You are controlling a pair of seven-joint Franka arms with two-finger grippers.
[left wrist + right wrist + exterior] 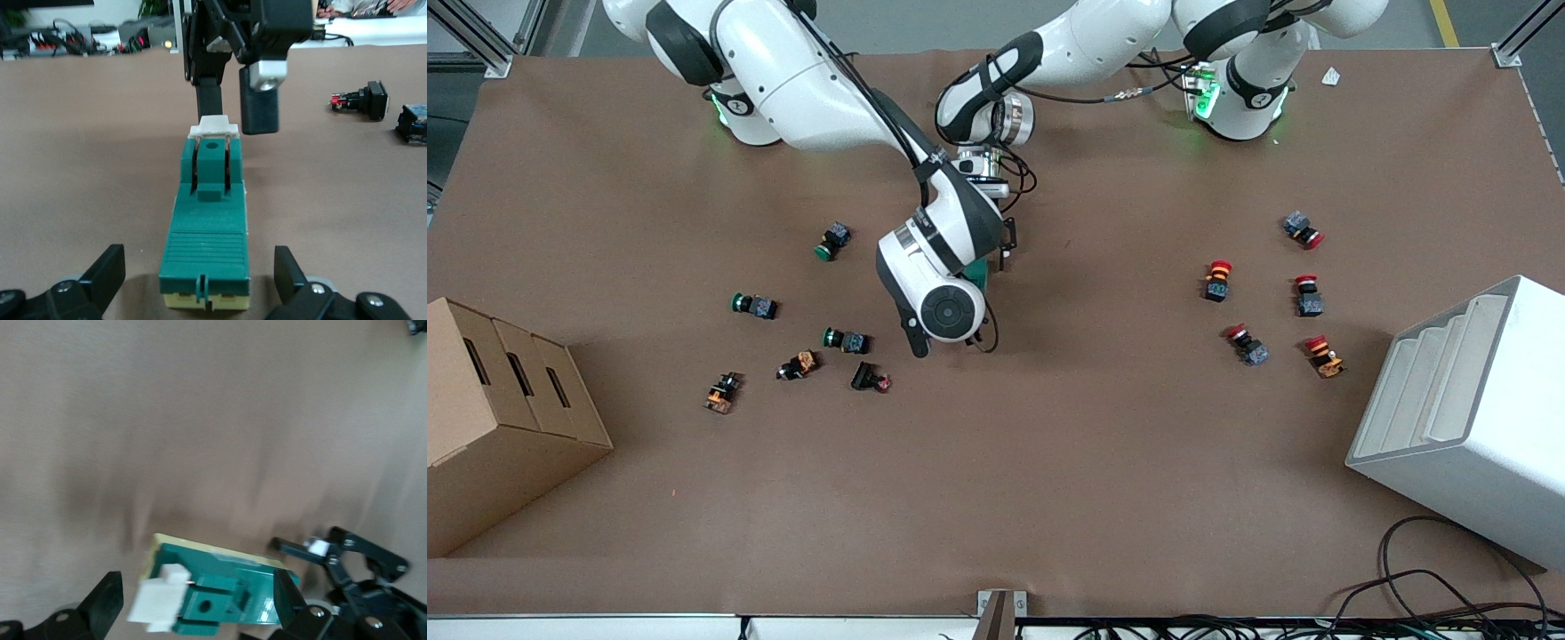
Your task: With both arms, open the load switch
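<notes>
Cardboard box (498, 418): it stands at the right arm's end of the table, near the front camera.
White holder (1476, 418): it stands at the left arm's end of the table, also near the front camera.
Black and orange buttons (723, 392): a few small ones lie toward the right arm's end, nearest to the camera among the small parts.
Green buttons (754, 306): three with round green caps lie a bit farther from the camera, toward the right arm's end.
Red buttons (1217, 280): five with red caps lie in a group toward the left arm's end.
Load switch (978, 271): the green block lies on the brown table (1049, 462) near its middle, mostly hidden under the right arm in the front view. In the left wrist view (207, 230) its white toggle (213, 126) is at the end pointing away from that camera.
Right gripper (193, 600): it is at the toggle end of the switch, fingers (107, 600) spread wide above the table, not astride the block and not touching it. In the left wrist view one finger stands just beside the toggle.
Left gripper (200, 283): it is low at the other end of the switch, fingers (107, 270) wide apart, the block between them without contact.
</notes>
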